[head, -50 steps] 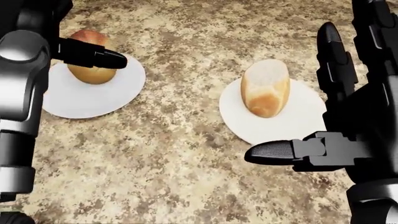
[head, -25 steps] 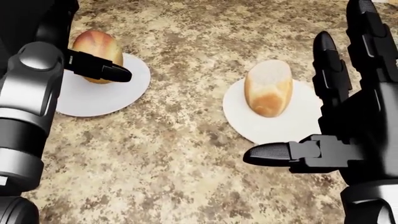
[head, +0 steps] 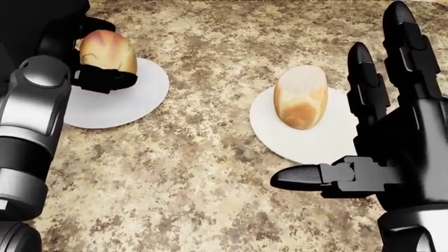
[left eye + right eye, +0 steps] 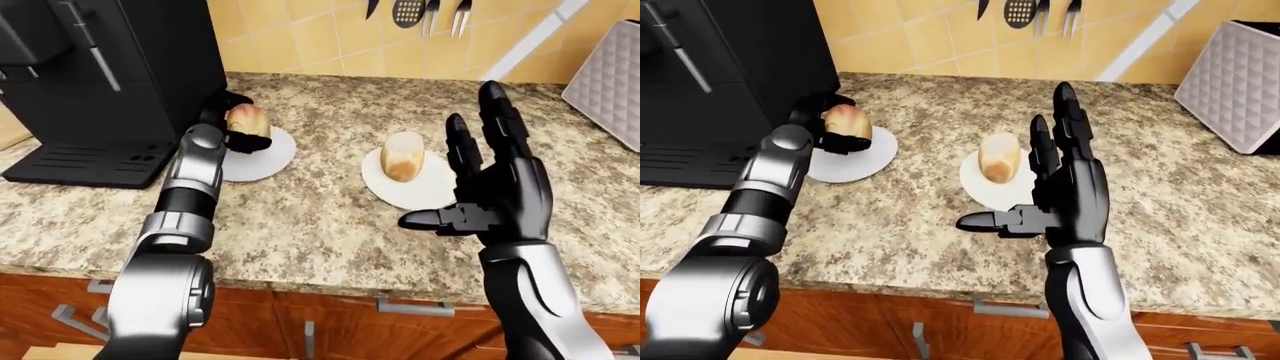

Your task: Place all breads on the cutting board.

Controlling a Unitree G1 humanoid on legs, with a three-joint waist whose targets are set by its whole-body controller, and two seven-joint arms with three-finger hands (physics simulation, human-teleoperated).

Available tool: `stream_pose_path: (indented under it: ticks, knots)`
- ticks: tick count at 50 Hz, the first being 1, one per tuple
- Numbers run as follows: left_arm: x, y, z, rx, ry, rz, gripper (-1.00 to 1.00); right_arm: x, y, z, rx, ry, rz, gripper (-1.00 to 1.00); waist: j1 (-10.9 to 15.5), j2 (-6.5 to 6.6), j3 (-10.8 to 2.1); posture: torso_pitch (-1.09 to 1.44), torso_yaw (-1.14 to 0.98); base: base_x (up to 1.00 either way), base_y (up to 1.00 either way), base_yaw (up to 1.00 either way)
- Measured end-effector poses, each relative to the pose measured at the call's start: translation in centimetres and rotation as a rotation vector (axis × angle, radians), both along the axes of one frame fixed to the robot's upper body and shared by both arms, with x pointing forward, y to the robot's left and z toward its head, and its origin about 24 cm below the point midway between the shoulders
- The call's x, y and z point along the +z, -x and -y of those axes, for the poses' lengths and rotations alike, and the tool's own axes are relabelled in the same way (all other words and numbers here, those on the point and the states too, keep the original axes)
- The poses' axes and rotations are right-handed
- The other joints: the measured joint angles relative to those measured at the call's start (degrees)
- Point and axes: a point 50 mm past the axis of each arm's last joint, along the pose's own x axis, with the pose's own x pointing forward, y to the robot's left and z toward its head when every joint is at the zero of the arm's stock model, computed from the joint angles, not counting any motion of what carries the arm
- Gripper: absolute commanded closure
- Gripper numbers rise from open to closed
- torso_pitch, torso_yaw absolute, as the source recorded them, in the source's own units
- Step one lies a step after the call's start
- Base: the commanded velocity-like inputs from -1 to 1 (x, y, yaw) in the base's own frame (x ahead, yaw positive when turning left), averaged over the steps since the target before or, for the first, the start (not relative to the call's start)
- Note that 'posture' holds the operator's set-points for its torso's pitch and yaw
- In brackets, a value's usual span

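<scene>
A round brown bread (image 3: 105,47) is at the left white plate (image 3: 133,102). My left hand (image 3: 115,52) is shut on it, wrapped around its lower side, with its top uncovered. A long pale bread (image 3: 301,97) lies on the right white plate (image 3: 308,144). My right hand (image 3: 329,113) is open, fingers spread upward and thumb pointing left. It hovers just right of that plate and nearer to me, not touching the bread. No cutting board shows in any view.
A black coffee machine (image 4: 100,75) stands left of the left plate, close to my left arm. A white quilted appliance (image 4: 605,71) stands at the far right. Utensils (image 4: 420,11) hang on the tiled wall. The granite counter's near edge (image 4: 300,270) has wooden drawers below.
My left hand's fingers and thumb have closed around the round bread, which now sits a little higher over its plate. My right hand has barely moved.
</scene>
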Motion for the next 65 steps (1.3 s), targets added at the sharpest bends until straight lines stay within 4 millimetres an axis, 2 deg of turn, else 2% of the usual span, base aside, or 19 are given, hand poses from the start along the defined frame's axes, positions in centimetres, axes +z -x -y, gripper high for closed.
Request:
stream_pose_path:
  ticks: [1, 4, 10, 15, 17, 20, 24, 27, 32, 35, 42, 48, 54, 65]
  knots:
    - [0.0, 0.0, 0.0, -0.001, -0.001, 0.001, 0.16, 0.0, 0.0, 0.0, 0.002, 0.0, 0.001, -1.0, -0.02, 0.02, -0.03, 0.0, 0.0, 0.0, 0.0, 0.0]
    - [0.0, 0.0, -0.1, 0.009, -0.01, 0.015, 0.33, 0.1, 0.1, -0.1, 0.005, 0.001, 0.007, -1.0, -0.09, 0.06, -0.04, 0.0, 0.0, 0.0, 0.0, 0.0]
    - [0.5, 0.2, -0.5, 0.021, -0.012, 0.05, 0.57, 0.5, 0.2, -0.1, 0.004, 0.006, 0.014, -1.0, -0.2, 0.05, 0.25, 0.0, 0.0, 0.0, 0.0, 0.0]
    - [3.5, 1.2, -0.5, -0.005, -0.011, 0.161, 0.83, 1.9, 0.3, 0.0, -0.004, 0.028, 0.042, -1.0, -0.34, -0.06, 0.7, 0.0, 0.0, 0.0, 0.0, 0.0]
    - [5.0, 2.1, 0.0, -0.033, -0.014, 0.221, 1.0, 2.6, 0.0, 0.0, -0.004, 0.051, 0.049, -1.0, -0.37, 0.0, 0.7, 0.0, 0.0, 0.0, 0.0, 0.0]
    - [6.4, 3.7, 1.0, -0.088, -0.02, 0.276, 1.0, 3.9, -0.3, 0.0, -0.01, 0.099, 0.054, -1.0, -0.27, 0.13, 0.64, 0.0, 0.0, 0.0, 0.0, 0.0]
    - [7.0, 6.4, 2.0, -0.162, -0.015, 0.3, 1.0, 5.0, -1.6, 0.2, -0.034, 0.169, 0.016, -1.0, -0.41, 0.11, 0.77, 0.0, 0.0, 0.0, 0.0, 0.0]
    - [7.1, 8.0, 2.3, -0.198, -0.015, 0.305, 1.0, 4.9, -3.3, 0.5, -0.08, 0.24, -0.062, -1.0, -0.29, -0.04, 1.09, 0.0, 0.0, 0.0, 0.0, 0.0]
    - [7.1, 9.6, 2.2, -0.198, -0.004, 0.301, 1.0, 3.9, -5.4, 0.1, -0.113, 0.375, -0.173, -1.0, -0.05, -0.18, 1.66, 0.0, 0.0, 0.0, 0.0, 0.0]
    - [7.1, 9.5, 2.0, -0.194, 0.001, 0.298, 1.0, 2.9, -6.6, -0.3, -0.101, 0.445, -0.235, -1.0, 0.09, -0.19, 1.73, 0.0, 0.0, 0.0, 0.0, 0.0]
    - [6.7, 9.2, 1.5, -0.172, 0.003, 0.285, 1.0, 2.2, -7.1, -0.3, -0.113, 0.572, -0.287, -1.0, 0.24, 0.1, 1.81, 0.0, 0.0, 0.0, 0.0, 0.0]
    - [6.8, 9.3, 1.8, -0.182, 0.003, 0.29, 1.0, 2.7, -7.7, 1.0, -0.163, 0.572, -0.306, -1.0, 0.09, 0.35, 1.63, 0.0, 0.0, 0.0, 0.0, 0.0]
    - [6.6, 9.3, 1.9, -0.19, 0.0, 0.291, 1.0, 1.6, -8.9, 1.8, -0.187, 0.562, -0.353, -1.0, -0.06, 0.57, 1.43, 0.0, 0.0, 0.0, 0.0, 0.0]
    - [6.5, 9.0, 1.7, -0.184, -0.002, 0.282, 1.0, 0.6, -10.0, 1.2, -0.183, 0.58, -0.366, -1.0, -0.1, 0.58, 1.44, 0.0, 0.0, 0.0, 0.0, 0.0]
